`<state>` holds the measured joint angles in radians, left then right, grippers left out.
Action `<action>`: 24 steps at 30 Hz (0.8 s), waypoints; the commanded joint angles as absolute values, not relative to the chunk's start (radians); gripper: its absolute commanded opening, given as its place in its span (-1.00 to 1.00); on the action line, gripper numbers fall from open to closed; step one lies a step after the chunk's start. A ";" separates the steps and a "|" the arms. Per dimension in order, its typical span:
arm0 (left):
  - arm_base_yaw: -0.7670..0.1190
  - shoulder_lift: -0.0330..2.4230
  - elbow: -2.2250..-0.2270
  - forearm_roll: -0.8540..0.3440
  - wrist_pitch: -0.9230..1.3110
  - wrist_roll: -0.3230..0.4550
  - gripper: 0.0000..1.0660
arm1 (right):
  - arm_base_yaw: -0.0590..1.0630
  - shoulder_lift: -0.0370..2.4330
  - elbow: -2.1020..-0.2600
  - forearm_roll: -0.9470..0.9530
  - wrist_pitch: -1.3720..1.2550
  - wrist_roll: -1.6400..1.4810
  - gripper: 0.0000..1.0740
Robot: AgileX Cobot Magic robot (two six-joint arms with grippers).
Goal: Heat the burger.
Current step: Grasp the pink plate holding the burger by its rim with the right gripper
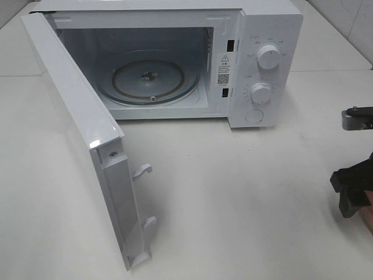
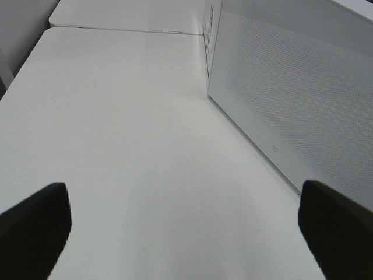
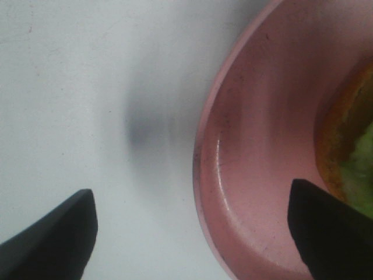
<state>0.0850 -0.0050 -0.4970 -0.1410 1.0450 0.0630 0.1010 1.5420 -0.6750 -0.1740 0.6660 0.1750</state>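
Observation:
The burger [image 3: 351,146] shows only in the right wrist view, as a strip of golden-brown bun and green lettuce at the frame's edge. It lies on a pink plate [image 3: 256,134]. My right gripper [image 3: 192,233] is open and hovers over the plate's rim, one finger [image 3: 58,233] above the white table and the other [image 3: 326,227] above the plate. In the high view the right arm [image 1: 352,189] sits at the far right edge. My left gripper [image 2: 186,227] is open and empty over bare table, beside the microwave door [image 2: 291,87].
A white microwave [image 1: 268,23] stands at the back with its door [image 1: 76,116] swung wide open toward the front left. Its glass turntable [image 1: 148,79] carries nothing. Two knobs [image 1: 268,56] are on its right panel. A white table [image 1: 233,204] lies in front.

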 commanded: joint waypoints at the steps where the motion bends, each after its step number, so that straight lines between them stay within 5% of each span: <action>1: 0.081 -0.027 -0.495 -0.143 1.036 0.063 0.84 | 0.094 1.590 -0.661 -0.189 0.614 0.199 0.53; 20: 0.081 -0.027 -0.495 -0.143 1.036 0.063 0.84 | 0.094 1.724 -0.661 -0.193 0.520 0.199 0.44; 24: 0.081 -0.027 -0.495 -0.143 1.036 0.063 0.84 | 0.094 1.724 -0.661 -0.214 0.518 0.202 0.25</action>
<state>0.0850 -0.0050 -0.4970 -0.1410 1.0450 0.0630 0.1010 1.7200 -0.6630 -0.1980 0.5220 0.1910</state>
